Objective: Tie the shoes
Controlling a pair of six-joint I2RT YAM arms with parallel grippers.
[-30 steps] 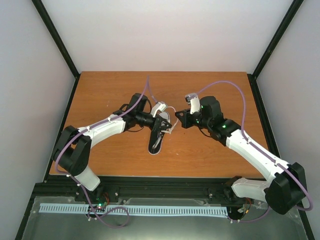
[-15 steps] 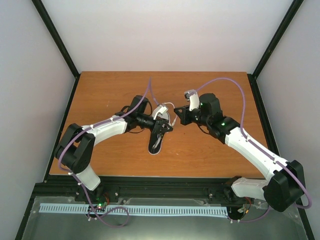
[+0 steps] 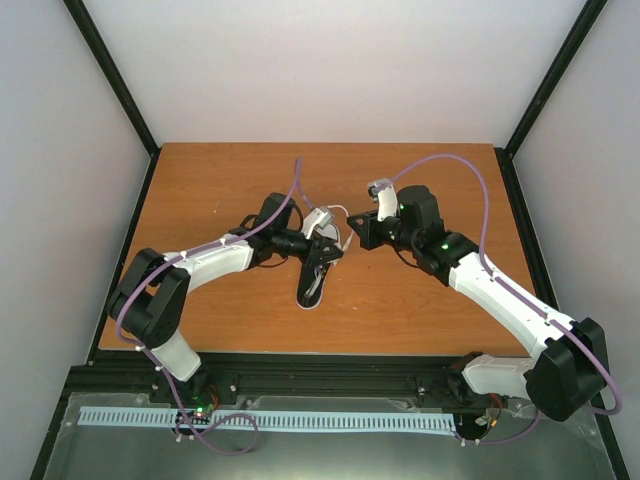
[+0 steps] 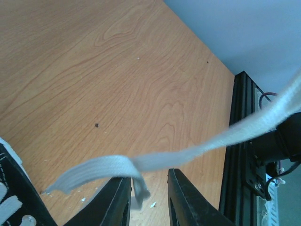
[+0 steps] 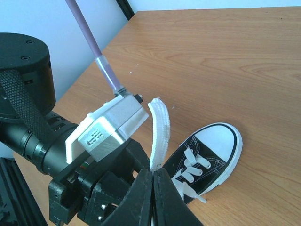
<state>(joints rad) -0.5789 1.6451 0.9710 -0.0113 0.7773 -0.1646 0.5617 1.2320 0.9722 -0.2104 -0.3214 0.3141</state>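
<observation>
The black sneaker [image 3: 314, 282] with white toe cap lies on the table, toe toward the far edge; it also shows in the right wrist view [image 5: 209, 153]. My right gripper [image 5: 154, 175] is shut on a white lace [image 5: 159, 127] that rises from its fingertips; in the top view it [image 3: 352, 232] hovers just right of the shoe's toe end. My left gripper [image 4: 148, 200] is open, and the lace [image 4: 188, 153] drapes across in front of its fingers with a loose end hanging between them. In the top view it [image 3: 330, 250] sits over the shoe's front part.
The wooden table [image 3: 220, 190] is bounded by a black frame; its rail [image 4: 242, 155] shows in the left wrist view. The two grippers are very close together, with the left wrist's camera block [image 5: 113, 125] right beside the right fingertips. White walls enclose the table.
My right gripper has barely moved. The left gripper has shifted a little over the shoe. The shoe has not moved.
</observation>
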